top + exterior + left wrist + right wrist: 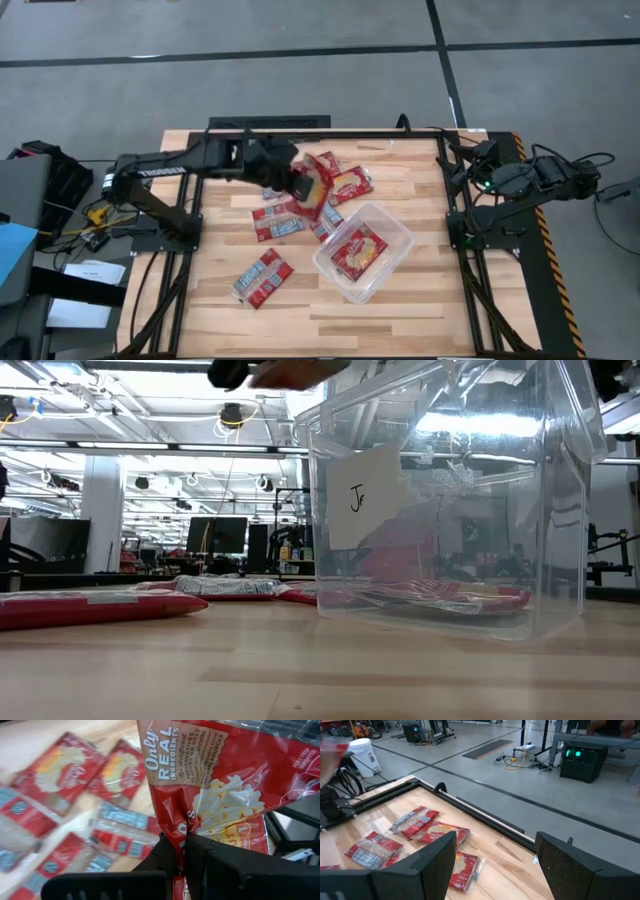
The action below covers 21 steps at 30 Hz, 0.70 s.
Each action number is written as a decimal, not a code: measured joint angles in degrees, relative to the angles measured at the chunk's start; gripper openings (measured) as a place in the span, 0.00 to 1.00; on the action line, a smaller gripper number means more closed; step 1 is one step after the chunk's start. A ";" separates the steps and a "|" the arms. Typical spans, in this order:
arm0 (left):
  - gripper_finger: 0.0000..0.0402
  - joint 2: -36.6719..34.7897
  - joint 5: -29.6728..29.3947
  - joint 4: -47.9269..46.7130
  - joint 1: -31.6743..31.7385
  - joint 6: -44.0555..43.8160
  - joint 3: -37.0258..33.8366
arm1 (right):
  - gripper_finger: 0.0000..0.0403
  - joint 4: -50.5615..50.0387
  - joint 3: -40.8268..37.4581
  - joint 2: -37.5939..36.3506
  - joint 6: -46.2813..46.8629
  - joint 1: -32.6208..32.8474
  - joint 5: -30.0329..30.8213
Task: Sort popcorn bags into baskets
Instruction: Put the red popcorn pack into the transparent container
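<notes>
My left gripper [303, 186] reaches in from the table's left, above the middle of the pile, and is shut on a red popcorn bag [220, 780]. In the low view this bag [290, 372] shows high above the tabletop. Several more red bags lie flat on the wood: [349, 183], [278, 222], [263, 277]. The clear tub [392, 240] stands right of centre with one bag [357, 251] lying flat on its floor. My right gripper [495, 865] waits open over the table's right edge, nothing between its fingers. My left gripper pinches the bag between its two fingers at a puckered spot [186, 827] near one edge. The fingers come from the table's left, slanting downward. The bag stands out beyond the fingertips, creased at the pinch, and is lifted clear of the table and the other bags.
A white label marked with letters [365, 495] is stuck on the tub's near wall. A black frame rail [330, 135] runs along the table's far edge, and arm stands rise at both sides. Bare wood [330, 320] lies along the near edge.
</notes>
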 joint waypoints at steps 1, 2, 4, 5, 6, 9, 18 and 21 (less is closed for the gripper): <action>0.00 0.43 -0.86 1.00 -1.28 -0.42 -0.01 | 0.73 0.00 0.00 -0.02 0.00 0.00 0.02; 0.00 1.05 -1.56 2.77 -2.42 -0.78 0.05 | 0.73 0.00 0.00 -0.02 0.00 0.00 0.05; 0.00 2.19 -2.12 5.28 -4.25 -0.91 0.43 | 0.73 -0.06 0.00 0.00 0.00 0.00 0.04; 0.00 3.04 -2.34 5.53 -5.13 -0.89 0.81 | 0.73 -0.11 0.00 -0.03 0.00 0.00 0.09; 0.00 3.92 -2.46 6.55 -5.89 -0.93 1.37 | 0.73 -0.18 0.00 -0.04 0.00 0.00 0.15; 0.00 7.34 -3.57 8.03 -8.27 -2.02 3.68 | 0.73 -0.20 0.00 -0.04 0.02 0.00 0.11; 0.00 19.06 -6.55 8.81 -15.34 -4.63 14.56 | 0.73 -0.71 0.00 -0.02 0.04 0.00 -0.93; 0.00 22.38 -7.00 7.92 -16.45 -5.35 16.80 | 0.73 -0.87 0.00 -0.02 0.06 0.00 -1.55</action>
